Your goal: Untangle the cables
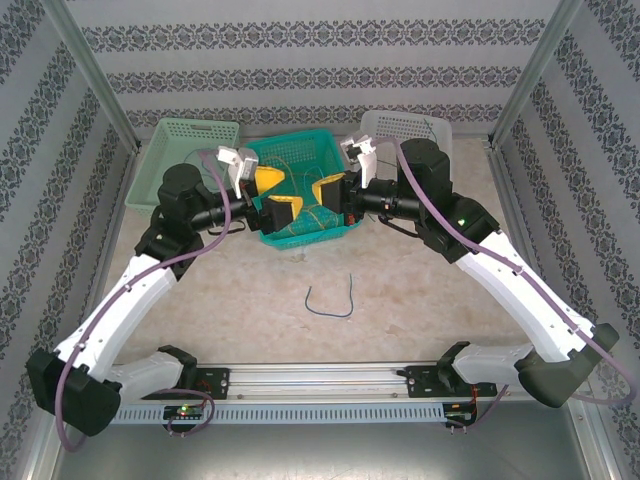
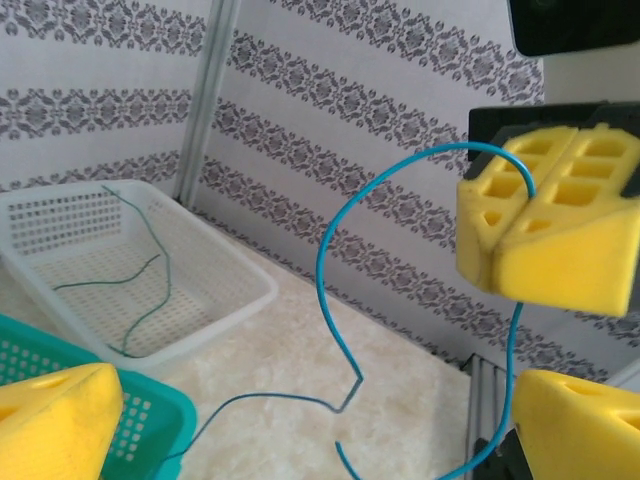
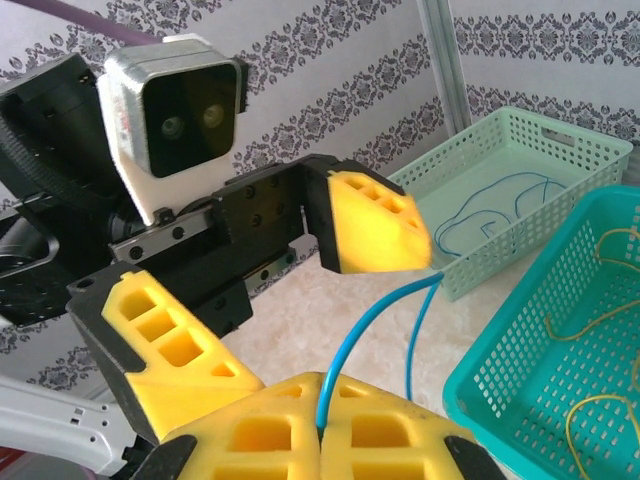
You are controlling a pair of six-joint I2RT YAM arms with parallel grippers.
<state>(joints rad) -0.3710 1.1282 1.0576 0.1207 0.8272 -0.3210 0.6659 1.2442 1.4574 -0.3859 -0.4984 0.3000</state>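
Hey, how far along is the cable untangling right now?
Partly done. One blue cable lies in the light green basket and a green wire in the white basket. In hand: the right gripper holds a second blue cable in shut jaws, near the open left gripper. Remaining: yellow cables in the teal basket and a loose cable on the table.

No text, label, brand, number or sign can be read in any view. The wallpaper (image 1: 300, 40) carries bands of ornament, no letters.
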